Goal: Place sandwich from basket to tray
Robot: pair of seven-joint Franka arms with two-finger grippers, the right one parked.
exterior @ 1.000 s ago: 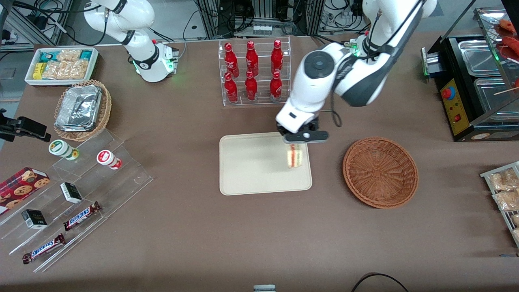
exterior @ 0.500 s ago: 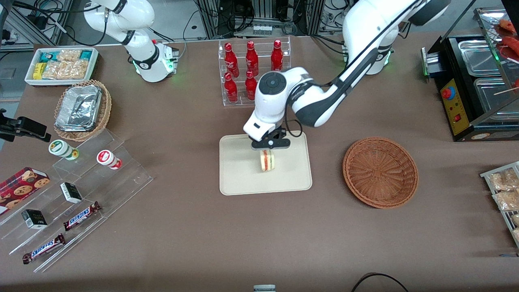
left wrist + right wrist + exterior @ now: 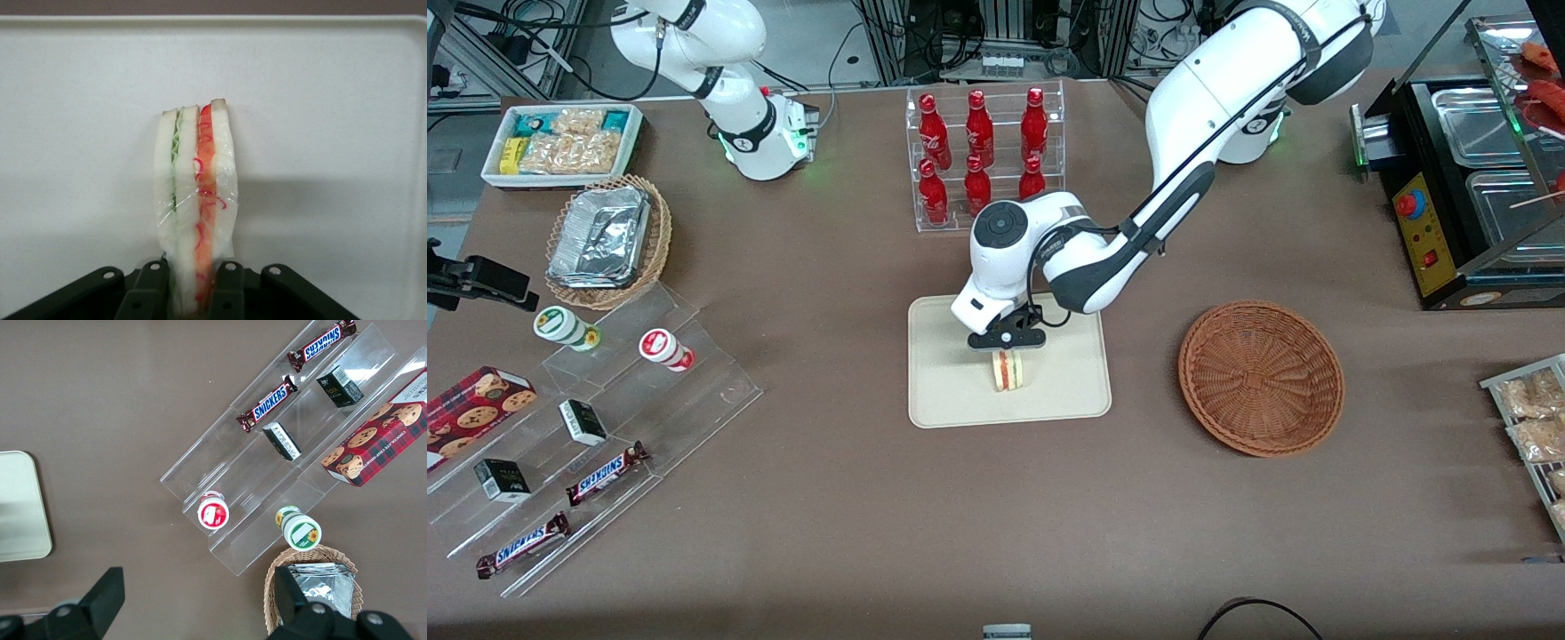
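Cream plastic fills the middle of the brown worktop [image 3: 827,533]: the tray [image 3: 951,391], where the left arm's gripper [image 3: 1007,348] hangs low with its jaws clamped on the sandwich [image 3: 1009,371]. The wrapped wedge stands on edge over the tray's middle, its green and red filling layers showing between white bread, its lower edge at or just above the surface. Toward the working arm's end, the woven basket [image 3: 1261,378] sits well apart from the tray. Red bottles [image 3: 979,151] stand in a clear rack farther from the front camera.
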